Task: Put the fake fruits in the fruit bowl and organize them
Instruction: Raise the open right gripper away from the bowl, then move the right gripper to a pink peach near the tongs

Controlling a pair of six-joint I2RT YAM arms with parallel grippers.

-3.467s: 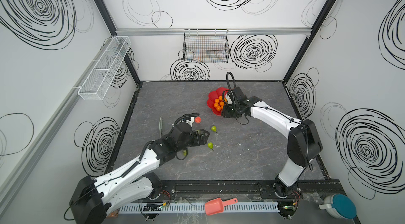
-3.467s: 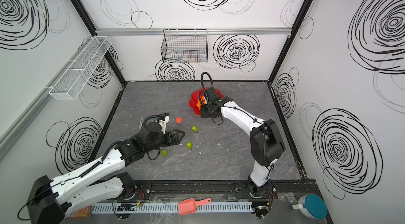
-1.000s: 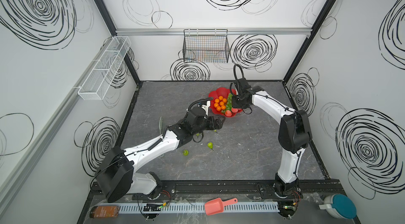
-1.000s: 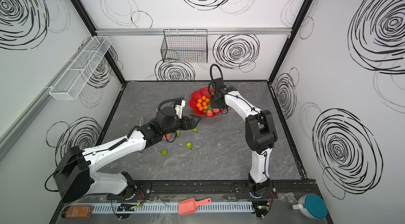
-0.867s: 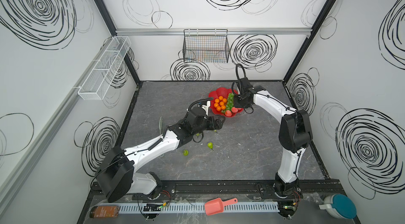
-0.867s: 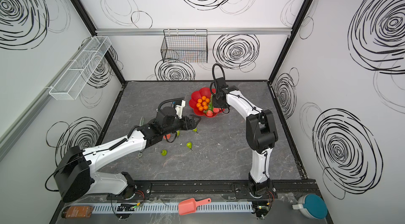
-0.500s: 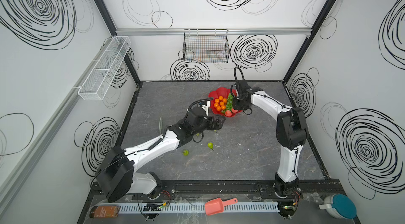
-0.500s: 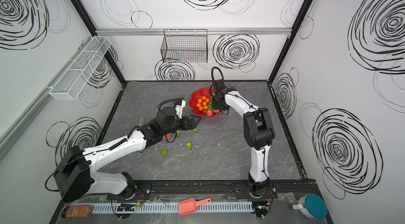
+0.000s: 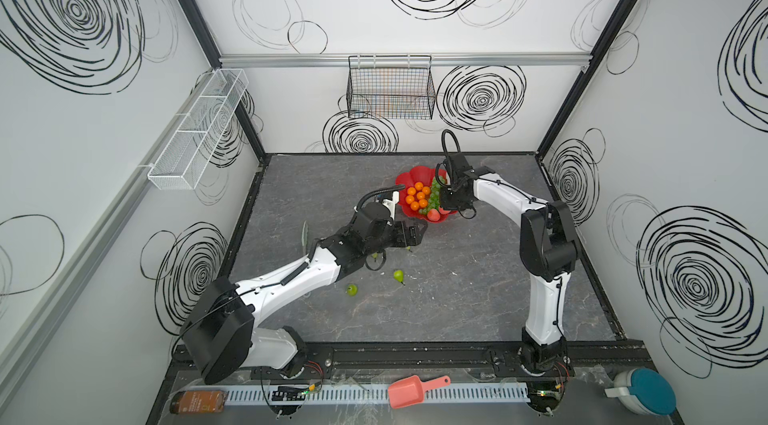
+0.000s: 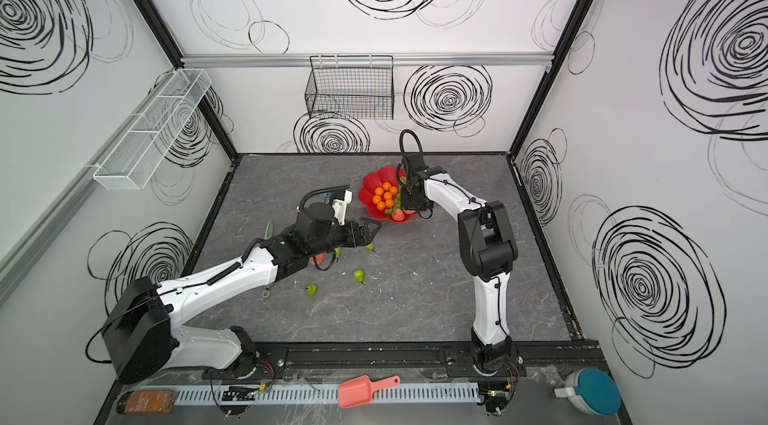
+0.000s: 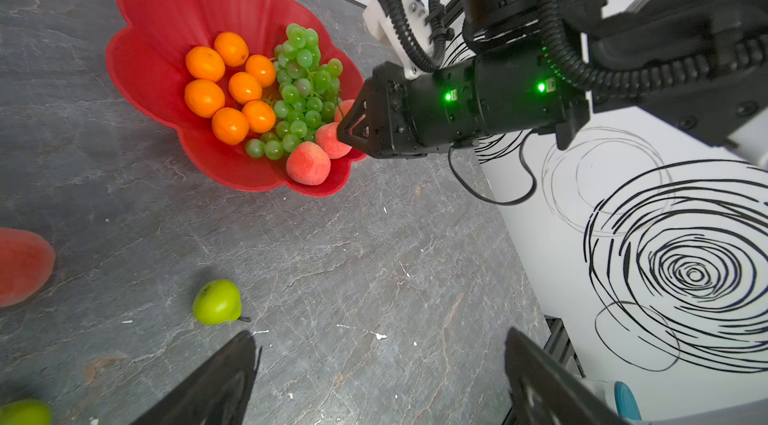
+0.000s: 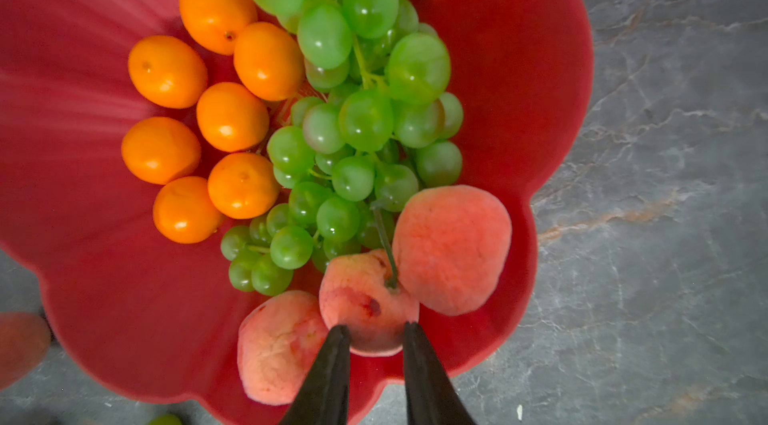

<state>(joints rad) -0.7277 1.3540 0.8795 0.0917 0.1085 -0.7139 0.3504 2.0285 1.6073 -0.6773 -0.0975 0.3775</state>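
Grey marbled tabletop [image 9: 457, 310] enclosed by white scribble-patterned walls [image 9: 685, 70]. At the back sits the bowl [image 9: 415, 173], holding oranges [image 12: 232, 117], grapes [image 12: 365, 119] and three peaches. Over its near rim is the right gripper [image 12: 374, 329], jaws narrowly apart, tips flanking the edge of the middle peach [image 12: 365, 286]; whether they pinch it cannot be told. Just in front of the bowl hovers the left gripper [image 11: 380, 331], jaws spread wide, empty. One pear [image 11: 217, 301] lies on the table just beside a finger [image 11: 232, 364], stem toward it. Two loose peaches lie farther off; two more pears [image 9: 398, 276] lie toward the bases. For all loose fruit the left arm is judged nearer.
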